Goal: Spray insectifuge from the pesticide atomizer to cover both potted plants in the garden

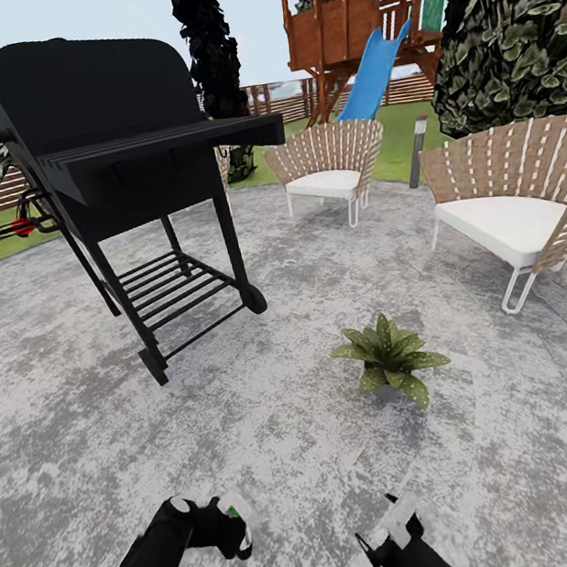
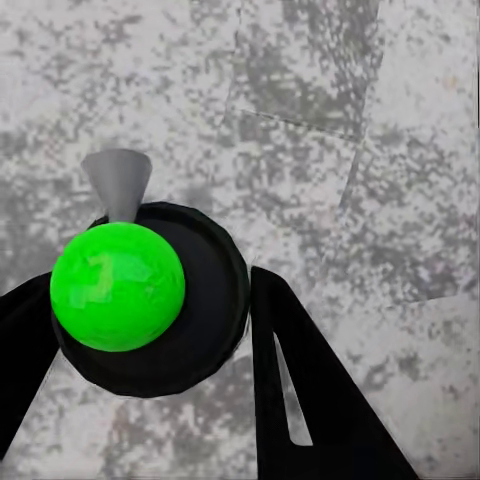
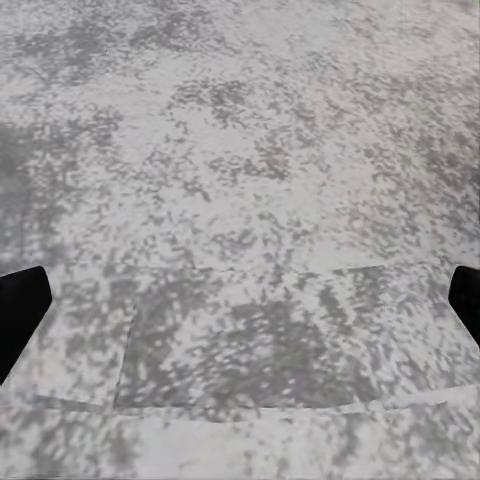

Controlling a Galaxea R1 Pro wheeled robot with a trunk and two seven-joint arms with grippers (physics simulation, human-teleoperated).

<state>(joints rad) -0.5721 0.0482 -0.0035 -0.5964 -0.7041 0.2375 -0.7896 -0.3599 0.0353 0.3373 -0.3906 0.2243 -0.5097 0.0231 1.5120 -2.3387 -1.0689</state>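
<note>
One potted plant (image 1: 390, 362), a low rosette of pointed green leaves in a small grey pot, stands on the mottled-grey patio (image 1: 113, 425), ahead and slightly right of me. My left gripper (image 1: 219, 525) hangs low at the near left, shut on the pesticide atomizer (image 1: 232, 508), which shows there as a white piece with a green spot. In the left wrist view the atomizer (image 2: 150, 300) is end-on between the black fingers (image 2: 310, 390): round black body, bright green ball, grey cone nozzle. My right gripper (image 1: 395, 538) is open over bare paving, and its fingertips (image 3: 20, 310) sit at the view's edges.
A black barbecue grill (image 1: 132, 161) on wheels stands ahead left. Two wicker chairs (image 1: 328, 168) (image 1: 519, 195) with white cushions sit ahead and right, with a short post light (image 1: 416, 153) between them. Behind are the lawn, the slat fence and a playhouse with a blue slide (image 1: 373, 77).
</note>
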